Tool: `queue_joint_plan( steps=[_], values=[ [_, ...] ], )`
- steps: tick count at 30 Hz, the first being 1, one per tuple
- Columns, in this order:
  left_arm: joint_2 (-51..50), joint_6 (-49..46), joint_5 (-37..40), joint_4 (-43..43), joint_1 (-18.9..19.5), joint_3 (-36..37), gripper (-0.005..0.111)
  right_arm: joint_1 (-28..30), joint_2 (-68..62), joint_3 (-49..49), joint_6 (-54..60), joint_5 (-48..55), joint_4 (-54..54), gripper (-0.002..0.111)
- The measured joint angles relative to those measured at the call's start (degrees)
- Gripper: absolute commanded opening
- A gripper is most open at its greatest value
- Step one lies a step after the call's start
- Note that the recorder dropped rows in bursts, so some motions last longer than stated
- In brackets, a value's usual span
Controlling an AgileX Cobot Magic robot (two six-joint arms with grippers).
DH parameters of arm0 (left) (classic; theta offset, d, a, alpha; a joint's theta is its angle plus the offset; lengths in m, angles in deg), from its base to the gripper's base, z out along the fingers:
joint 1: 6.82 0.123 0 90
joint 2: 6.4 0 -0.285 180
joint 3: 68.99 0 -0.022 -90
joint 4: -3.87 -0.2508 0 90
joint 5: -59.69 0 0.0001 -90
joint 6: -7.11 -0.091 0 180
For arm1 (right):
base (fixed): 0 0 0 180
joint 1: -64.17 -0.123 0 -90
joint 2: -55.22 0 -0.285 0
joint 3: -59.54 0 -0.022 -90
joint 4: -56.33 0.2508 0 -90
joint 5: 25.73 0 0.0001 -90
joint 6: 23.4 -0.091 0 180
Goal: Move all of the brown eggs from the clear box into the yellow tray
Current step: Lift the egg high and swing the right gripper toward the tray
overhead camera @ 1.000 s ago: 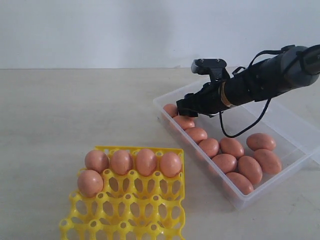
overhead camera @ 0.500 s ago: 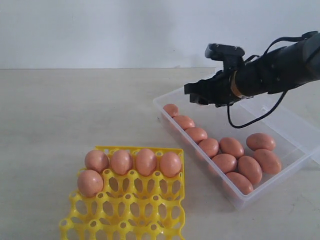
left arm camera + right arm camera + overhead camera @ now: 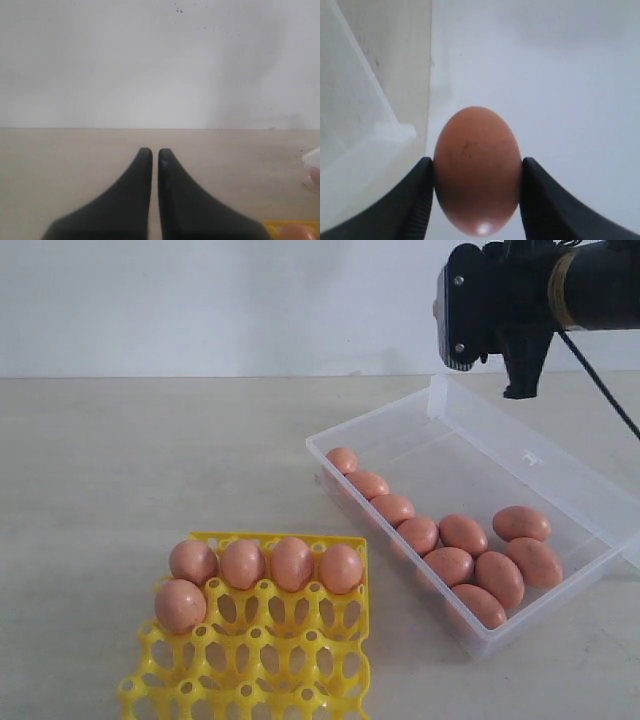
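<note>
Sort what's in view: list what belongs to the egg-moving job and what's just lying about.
Job: brown eggs; egg held in the right gripper; clear box; yellow tray.
Just there: left gripper, shut, holding nothing; table; wall.

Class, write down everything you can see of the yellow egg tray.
The yellow tray is bright plastic, a grid of round cups with raised pegs. It lies flat on the beige table, apart from the clear box. Five brown eggs sit in it: four along the far row, one at the next row's left end. Remaining cups look empty.
</note>
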Motion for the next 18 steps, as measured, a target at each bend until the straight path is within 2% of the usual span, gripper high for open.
queue_joint_plan(
  steps=[1, 3, 8, 13, 14, 17, 18],
  values=[
    [0.00, 0.00, 0.00, 0.00, 0.00, 0.00, 0.004, 0.00, 0.31, 0.00, 4.84, 3.21, -0.10, 0.000],
    [0.00, 0.00, 0.00, 0.00, 0.00, 0.00, 0.004, 0.00, 1.67, 0.00, 7.50, 10.31, -0.10, 0.000],
    [0.00, 0.00, 0.00, 0.00, 0.00, 0.00, 0.004, 0.63, 5.49, 0.48, 3.25, 28.94, 0.00, 0.000],
    [0.00, 0.00, 0.00, 0.00, 0.00, 0.00, 0.004, 5.42, 6.36, 4.73, -30.91, 41.24, -0.18, 0.000],
    [0.00, 0.00, 0.00, 0.00, 0.00, 0.00, 0.004, 6.92, 6.51, 5.04, -34.48, 43.09, 0.96, 0.000],
    [0.00, 0.00, 0.00, 0.00, 0.00, 0.00, 0.004, 13.88, 6.88, 5.26, -37.52, 43.87, 14.04, 0.000],
    [0.00, 0.00, 0.00, 0.00, 0.00, 0.00, 0.004, 16.42, 6.88, 5.26, -34.12, 42.39, 24.40, 0.000]
  ],
)
